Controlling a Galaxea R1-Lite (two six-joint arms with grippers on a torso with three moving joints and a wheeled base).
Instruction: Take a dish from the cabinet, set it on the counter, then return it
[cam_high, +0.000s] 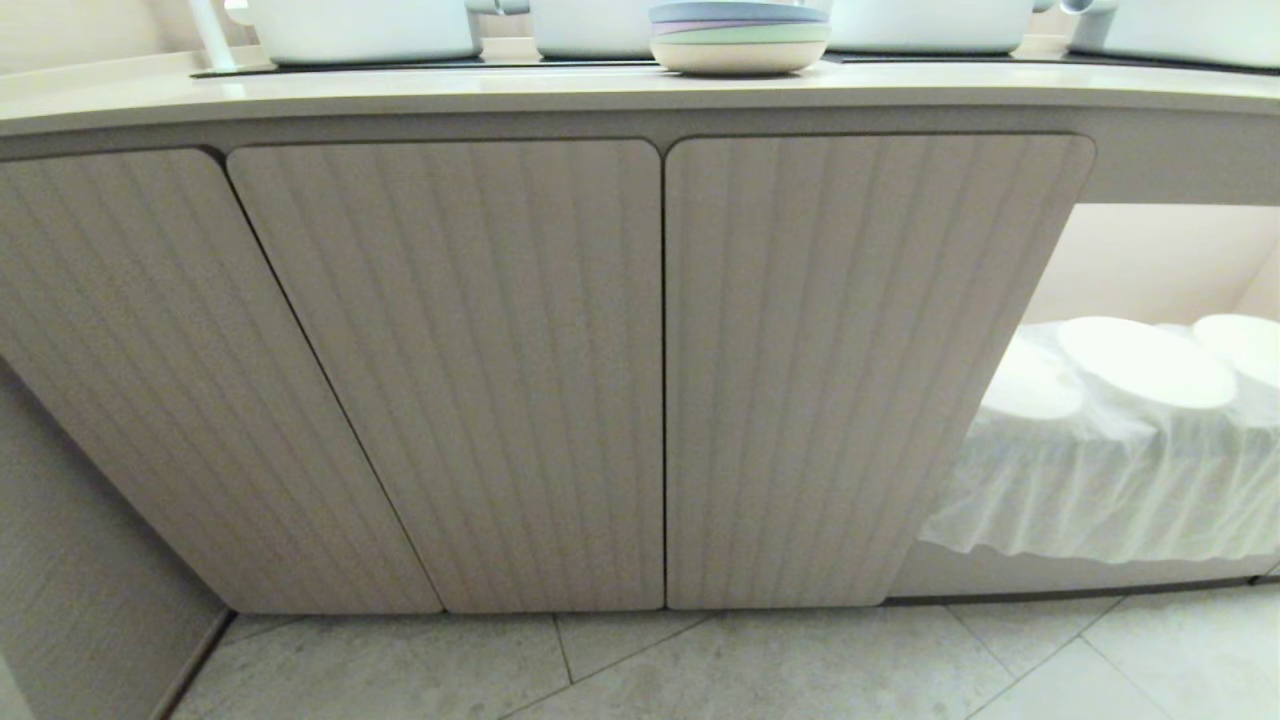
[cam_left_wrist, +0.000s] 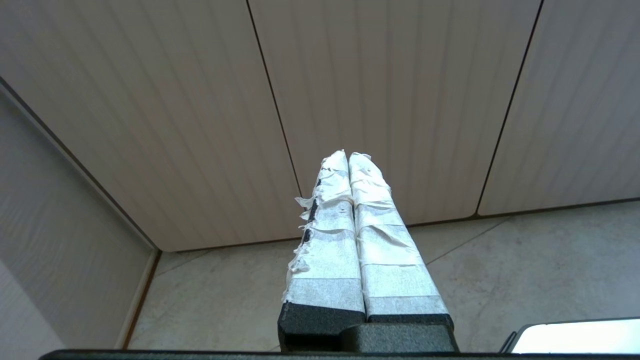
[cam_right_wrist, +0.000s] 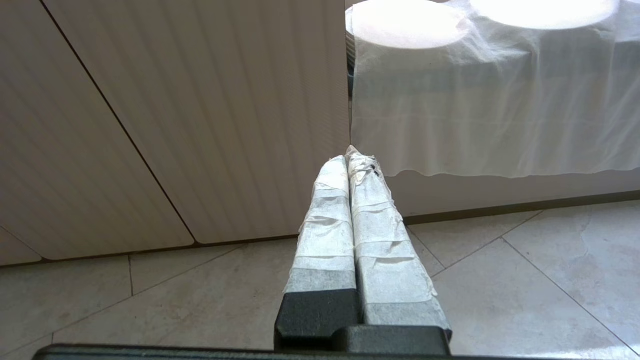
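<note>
Taped left gripper (cam_left_wrist: 348, 155) and right gripper (cam_right_wrist: 348, 157) pressed together, empty; cabinet (cam_high: 660, 370) closed, dish unseen — likely stiff, breakable, best pinched at rim.

3 ribbed cabinet doors (cam_high: 480, 370) all closed, 1 stack of pastel plates (cam_high: 740, 38) on the counter (cam_high: 400, 95), 3 white discs (cam_high: 1145, 362) on white cloth (cam_high: 1110, 480) at right, 2 grippers.
</note>
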